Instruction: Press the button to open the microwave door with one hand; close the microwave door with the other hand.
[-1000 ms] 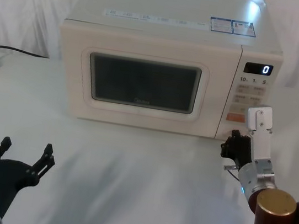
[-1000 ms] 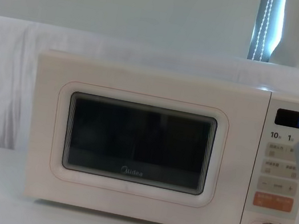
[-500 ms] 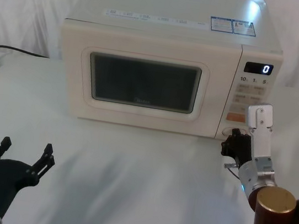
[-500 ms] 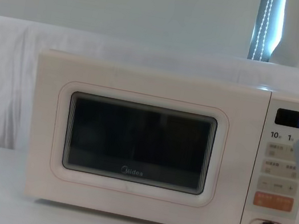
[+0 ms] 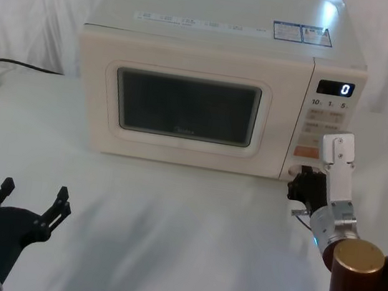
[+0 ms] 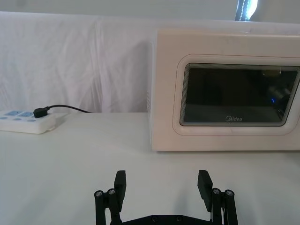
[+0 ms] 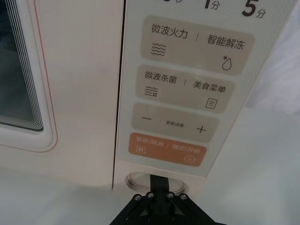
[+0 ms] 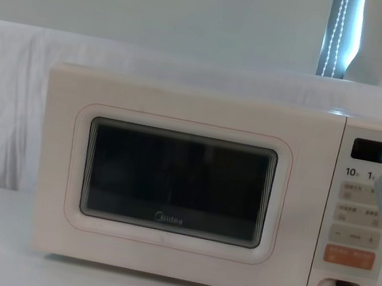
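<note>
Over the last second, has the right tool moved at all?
Yes. The right tool has crept forward toward the microwave's control panel, closing on the button beneath the orange keys.

Cream microwave door [image 5: 185,108] with dark window, thin pinkish outline, grey logo. Control panel [image 7: 187,93]: beige keys, one orange key pair [image 7: 167,148], white digit on black display [image 5: 336,89]. The button [image 7: 137,180] looks cream, mostly hidden. Black gripper fingers. White tablecloth [image 5: 168,229].
</note>
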Controlling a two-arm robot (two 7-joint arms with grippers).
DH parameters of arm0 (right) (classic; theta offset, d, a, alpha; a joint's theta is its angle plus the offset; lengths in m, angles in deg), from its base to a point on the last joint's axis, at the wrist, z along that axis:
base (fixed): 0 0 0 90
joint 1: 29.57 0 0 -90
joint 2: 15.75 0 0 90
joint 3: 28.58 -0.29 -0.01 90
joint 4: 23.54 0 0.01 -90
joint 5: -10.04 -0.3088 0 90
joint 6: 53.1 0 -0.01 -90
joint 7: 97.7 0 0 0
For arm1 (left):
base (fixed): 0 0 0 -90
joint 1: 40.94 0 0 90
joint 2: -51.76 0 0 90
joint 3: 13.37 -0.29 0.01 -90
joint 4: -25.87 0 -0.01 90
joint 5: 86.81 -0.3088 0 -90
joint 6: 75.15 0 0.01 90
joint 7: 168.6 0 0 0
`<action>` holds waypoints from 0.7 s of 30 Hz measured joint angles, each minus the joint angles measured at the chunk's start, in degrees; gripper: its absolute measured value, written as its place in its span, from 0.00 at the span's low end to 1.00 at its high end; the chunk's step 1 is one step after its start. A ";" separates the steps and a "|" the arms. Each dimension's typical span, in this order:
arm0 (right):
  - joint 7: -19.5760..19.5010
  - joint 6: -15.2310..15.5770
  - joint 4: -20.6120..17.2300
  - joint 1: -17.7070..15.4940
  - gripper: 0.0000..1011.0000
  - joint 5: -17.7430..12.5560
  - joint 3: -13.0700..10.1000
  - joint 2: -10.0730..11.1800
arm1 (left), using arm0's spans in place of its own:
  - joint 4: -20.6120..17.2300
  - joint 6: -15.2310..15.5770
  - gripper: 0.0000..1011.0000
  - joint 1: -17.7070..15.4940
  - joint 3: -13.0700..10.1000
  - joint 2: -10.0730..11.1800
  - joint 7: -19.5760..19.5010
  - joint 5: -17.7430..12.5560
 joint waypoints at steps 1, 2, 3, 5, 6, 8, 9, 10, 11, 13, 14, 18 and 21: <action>0.02 -0.01 0.07 0.07 0.00 0.00 -0.01 0.00 | 0.00 0.00 0.99 0.00 0.00 0.00 0.00 0.00; 0.03 -0.01 0.15 0.13 0.00 0.00 -0.02 0.01 | 0.00 0.00 0.99 0.00 0.00 0.00 0.00 0.00; 0.06 -0.02 0.29 0.24 0.00 0.00 -0.03 0.03 | 0.00 0.00 0.99 0.00 0.00 0.00 0.00 0.00; 0.07 -0.02 0.42 0.35 0.00 0.00 -0.04 0.05 | 0.00 0.00 0.99 0.00 0.00 0.00 0.00 0.00; 0.08 -0.02 0.61 0.48 0.00 0.03 -0.04 0.07 | 0.00 0.00 0.99 0.00 0.00 0.00 0.00 0.00; 0.08 -0.02 0.80 0.60 0.00 0.09 -0.05 0.09 | 0.00 0.00 0.99 0.00 0.00 0.00 0.00 0.00; 0.08 -0.02 0.90 0.67 0.00 0.12 -0.05 0.10 | 0.00 0.00 0.99 0.00 0.00 0.00 0.00 0.00; 0.05 -0.02 1.11 0.80 0.00 0.18 -0.06 0.10 | 0.00 0.00 0.99 0.00 0.00 0.00 0.00 0.00; 0.02 0.00 1.22 0.88 0.00 0.24 -0.06 0.11 | 0.00 0.00 0.99 0.00 0.00 0.00 0.00 0.00; -0.02 0.05 1.29 0.94 0.00 0.36 -0.06 0.12 | 0.00 0.00 0.99 0.00 0.00 0.00 0.00 0.00; -0.04 0.07 1.32 0.96 0.00 0.40 -0.06 0.12 | 0.00 0.00 0.99 0.00 0.00 0.00 0.00 0.00; -0.20 0.17 1.54 1.09 0.00 0.65 -0.06 0.14 | 0.00 0.00 0.99 0.00 0.00 0.00 0.00 0.00; -0.37 0.22 1.79 1.23 0.00 0.76 -0.10 0.17 | 0.00 0.00 0.99 0.00 0.00 0.00 0.00 0.00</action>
